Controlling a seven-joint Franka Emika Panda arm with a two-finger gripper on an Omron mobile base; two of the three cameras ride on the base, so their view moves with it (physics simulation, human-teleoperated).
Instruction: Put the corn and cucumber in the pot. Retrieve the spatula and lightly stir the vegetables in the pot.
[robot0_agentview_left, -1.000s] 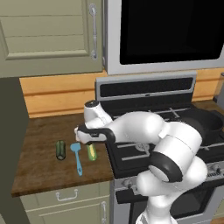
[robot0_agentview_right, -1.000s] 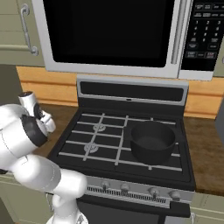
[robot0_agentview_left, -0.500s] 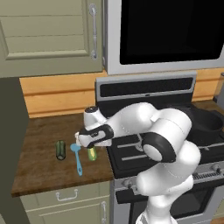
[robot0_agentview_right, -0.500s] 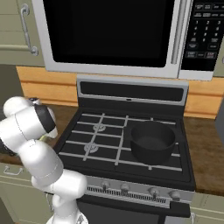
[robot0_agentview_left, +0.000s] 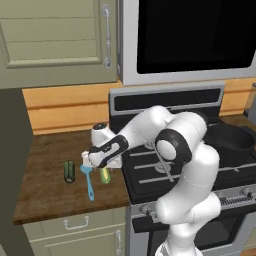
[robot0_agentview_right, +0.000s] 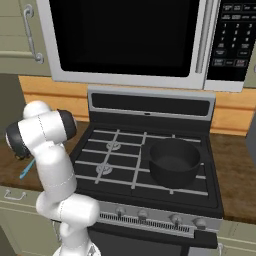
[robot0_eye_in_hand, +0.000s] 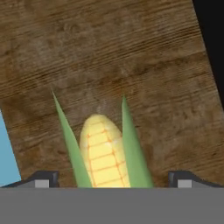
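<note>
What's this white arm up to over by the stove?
The arm has its gripper low over the wooden counter left of the stove, jaws open on either side of a corn cob, not gripping it yet. A cucumber and a blue spatula lie beside it. The black pot on the stove is empty.
</note>
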